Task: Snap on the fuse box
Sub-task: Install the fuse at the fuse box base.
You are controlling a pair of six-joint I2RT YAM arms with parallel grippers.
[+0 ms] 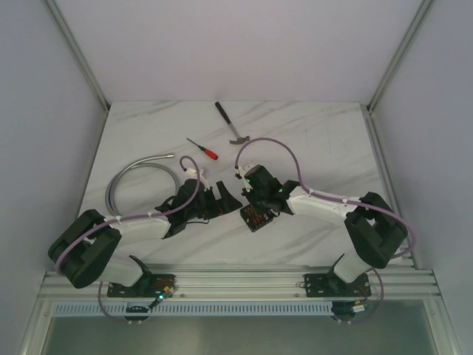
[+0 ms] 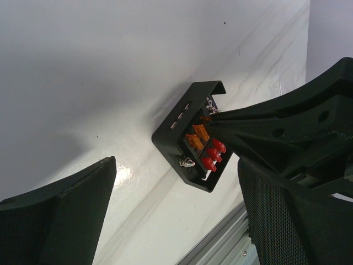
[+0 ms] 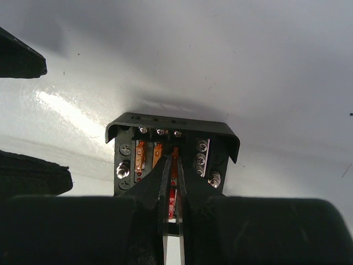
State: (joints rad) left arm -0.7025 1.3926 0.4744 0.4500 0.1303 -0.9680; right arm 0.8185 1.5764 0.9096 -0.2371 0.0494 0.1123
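Jaws of the right gripper [image 3: 172, 160] are pressing nearly together inside the fuse box [image 3: 165, 119]; the left gripper [image 1: 216, 195] is gaping wide at its ten o'clock.

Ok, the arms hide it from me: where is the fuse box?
Top view: the fuse box lies on the table, near centre, directly under the closed right gripper, which dips among its fuses; the open left gripper sits just left.

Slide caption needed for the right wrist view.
Right gripper, shut, tips inside the small black plastic fuse box among its orange and red fuses.
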